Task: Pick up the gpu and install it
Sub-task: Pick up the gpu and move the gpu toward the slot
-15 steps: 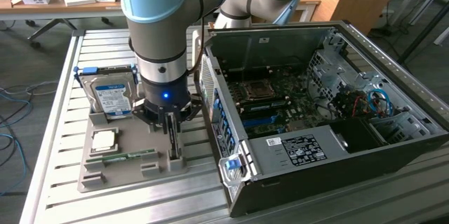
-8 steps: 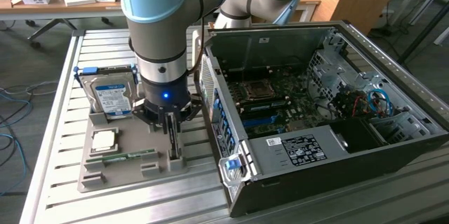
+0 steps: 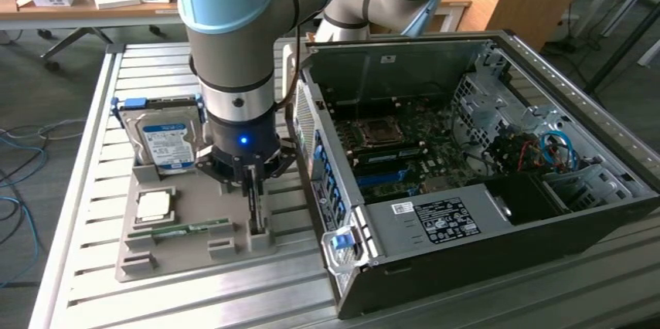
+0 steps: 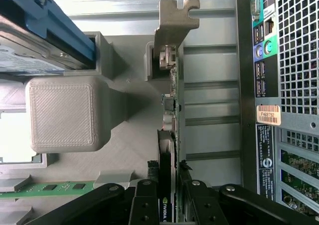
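Arm was straight down over the gray holder tray (image 3: 175,258) on the slatted metal desk (image 3: 98,113). Gripper (image 3: 253,182) sat low on the graphics card (image 4: 172,110), which stood on edge in its slot at the tray's side nearest the computer case (image 3: 464,213).

Wrist view: fingers (image 4: 145,205) clenched on the card, one on each face, black fan side against one and bare board against the other. The logo on the card's edge showed between them. The card's silver end bracket (image 4: 173,28) stuck out at the far end, clear of the fingers. Card looked upright and seated in the tray, not lifted.

Exterior view, clock positions from the gripper:
- hard drive (image 3: 165,142) with blue label at 10 o'clock, standing in its own slot at the tray's back end
- processor chip (image 3: 154,205) at 8 o'clock, lying flat
- memory stick (image 3: 192,228) at 7 o'clock, standing on its long edge, just beside the card's slot
- case at 3 o'clock, side panel off, motherboard exposed, rear panel facing the tray

Case and tray were near each other, with a strip of desk between them.
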`<act>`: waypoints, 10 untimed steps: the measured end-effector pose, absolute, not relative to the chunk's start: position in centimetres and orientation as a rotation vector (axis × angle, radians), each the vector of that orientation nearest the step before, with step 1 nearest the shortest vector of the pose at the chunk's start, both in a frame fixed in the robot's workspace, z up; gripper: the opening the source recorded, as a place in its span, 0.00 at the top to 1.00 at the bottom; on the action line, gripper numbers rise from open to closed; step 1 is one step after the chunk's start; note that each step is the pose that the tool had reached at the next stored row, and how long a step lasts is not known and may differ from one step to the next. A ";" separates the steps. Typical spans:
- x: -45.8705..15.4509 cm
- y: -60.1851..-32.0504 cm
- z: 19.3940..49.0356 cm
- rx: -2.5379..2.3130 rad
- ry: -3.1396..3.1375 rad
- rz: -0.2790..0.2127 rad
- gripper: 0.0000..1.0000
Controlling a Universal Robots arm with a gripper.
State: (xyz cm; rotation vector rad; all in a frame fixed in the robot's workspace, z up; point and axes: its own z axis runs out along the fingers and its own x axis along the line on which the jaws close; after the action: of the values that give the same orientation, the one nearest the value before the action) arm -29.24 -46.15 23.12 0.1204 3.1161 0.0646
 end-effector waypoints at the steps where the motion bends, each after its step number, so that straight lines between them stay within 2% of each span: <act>1: -29.2 -46.1 23.1 0.120 3.116 0.065 0.74; 10: -29.2 -46.1 23.1 0.111 3.116 0.065 0.74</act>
State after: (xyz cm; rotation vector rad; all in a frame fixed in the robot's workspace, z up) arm -29.24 -46.15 23.12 0.1111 3.1164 0.0646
